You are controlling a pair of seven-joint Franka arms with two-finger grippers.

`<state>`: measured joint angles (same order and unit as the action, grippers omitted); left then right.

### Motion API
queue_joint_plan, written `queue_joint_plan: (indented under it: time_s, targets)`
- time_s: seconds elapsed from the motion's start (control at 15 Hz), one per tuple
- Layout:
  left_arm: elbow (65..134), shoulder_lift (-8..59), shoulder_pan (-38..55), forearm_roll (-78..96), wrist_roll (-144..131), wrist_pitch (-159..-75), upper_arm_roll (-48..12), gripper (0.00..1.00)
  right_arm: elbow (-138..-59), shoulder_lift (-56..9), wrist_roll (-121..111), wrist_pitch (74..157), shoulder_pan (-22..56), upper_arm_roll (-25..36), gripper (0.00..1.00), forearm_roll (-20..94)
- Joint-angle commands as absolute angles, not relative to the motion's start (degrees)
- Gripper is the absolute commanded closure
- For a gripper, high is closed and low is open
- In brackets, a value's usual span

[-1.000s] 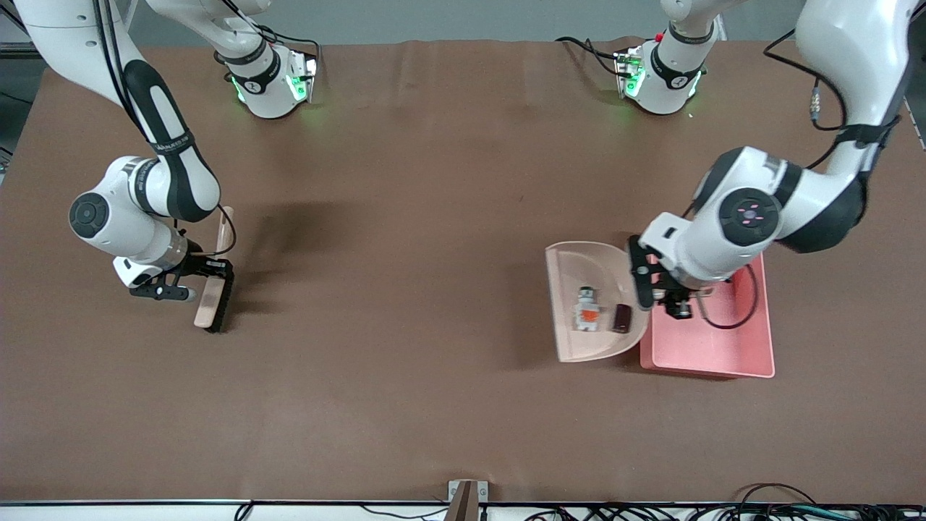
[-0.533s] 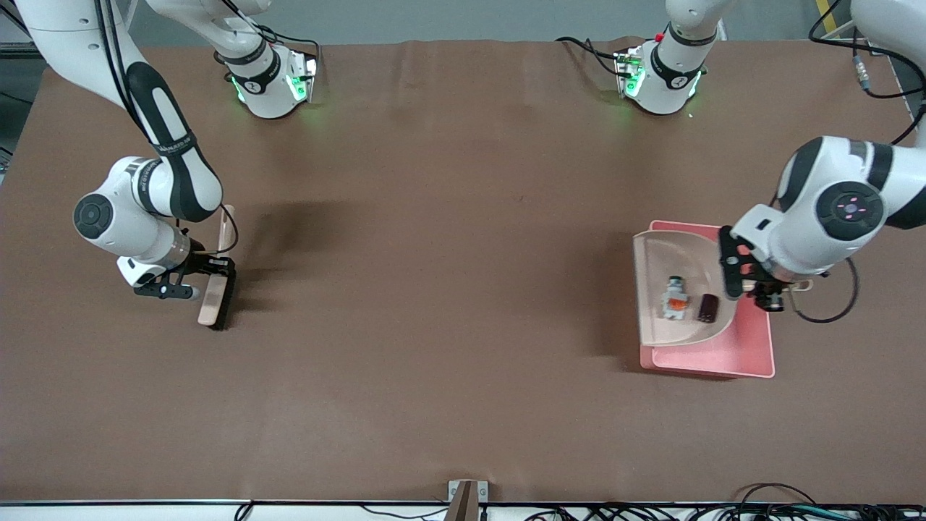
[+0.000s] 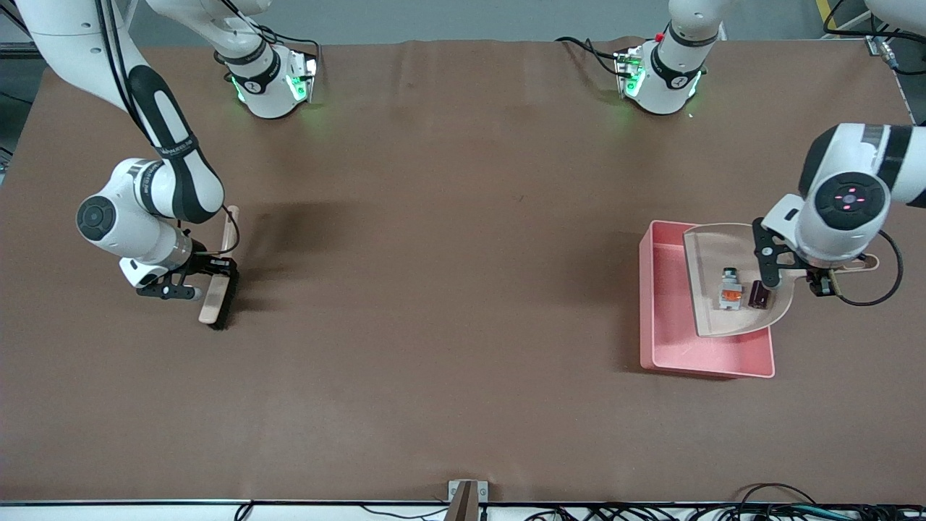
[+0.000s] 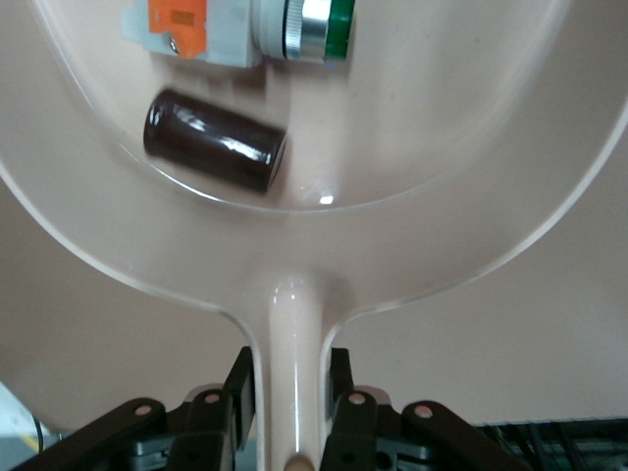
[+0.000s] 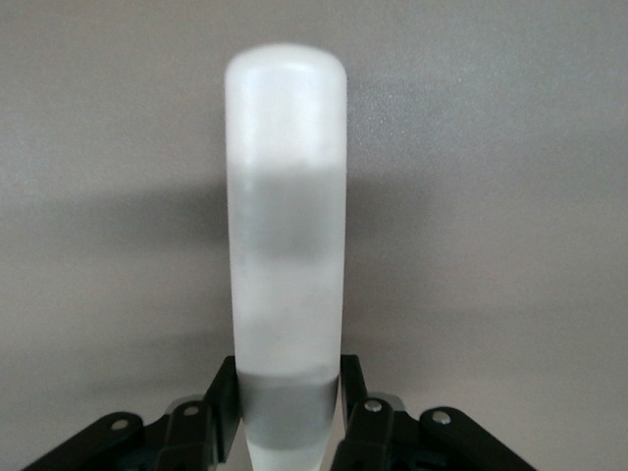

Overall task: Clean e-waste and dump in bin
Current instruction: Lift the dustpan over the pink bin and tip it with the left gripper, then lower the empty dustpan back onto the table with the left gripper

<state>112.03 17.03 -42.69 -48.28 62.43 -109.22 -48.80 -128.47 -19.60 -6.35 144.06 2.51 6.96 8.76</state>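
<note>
My left gripper (image 3: 809, 273) is shut on the handle of a beige dustpan (image 3: 712, 250) and holds it level over the pink bin (image 3: 665, 347), at the bin's edge toward the left arm's end. The e-waste lies in the pan: a white-grey part (image 3: 729, 289) with orange and green bits and a dark block (image 3: 757, 294). The left wrist view shows the gripper (image 4: 291, 412) on the handle, the pan (image 4: 412, 147), the white-grey part (image 4: 226, 29) and the dark block (image 4: 214, 139). My right gripper (image 3: 210, 278) is shut on a brush (image 3: 217, 300).
The brush stands with its black bristles on the brown table (image 3: 434, 289) at the right arm's end; its pale handle (image 5: 285, 196) fills the right wrist view, between my right gripper's (image 5: 287, 412) fingers. A small bracket (image 3: 466, 496) sits at the table's near edge.
My left arm has carried the dustpan with both parts from beside the bin to over it, toward the left arm's end. The right arm has barely moved.
</note>
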Motion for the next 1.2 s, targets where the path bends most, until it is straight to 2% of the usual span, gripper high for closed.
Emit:
queue_joint_plan:
  time_s: [0.0,0.27,0.47,0.73,0.87,1.13]
  targets:
    - [112.33,17.3,-38.68,-54.56,53.56,-102.33,-49.57,1.0,-127.97,-18.63,-6.68,144.05,1.67,6.33,0.42,7.73]
    - [111.45,19.51,-32.8,-59.93,45.54,-95.9,-49.4,1.0,-126.3,-17.76,-6.59,143.88,1.67,6.33,0.25,7.73]
    - [110.74,21.09,-32.17,-61.34,44.39,-93.52,-49.39,1.0,-122.89,-16.79,-6.5,138.11,1.58,6.5,0.15,7.65]
    - [108.82,20.31,-34.18,-59.86,47.88,-93.87,-49.48,1.0,-117.87,-12.67,-6.42,128.35,1.5,6.68,0.14,7.47]
    - [105.23,20.04,-34.1,-59.15,52.71,-93.52,-52.28,1.0,-115.33,-10.12,-5.98,122.55,1.58,6.77,0.13,5.64]
    - [96.87,20.92,-30.16,-57.49,56.86,-85.62,-53.44,1.0,-108.48,-6.16,-5.98,110.95,1.49,7.82,0.09,5.01]
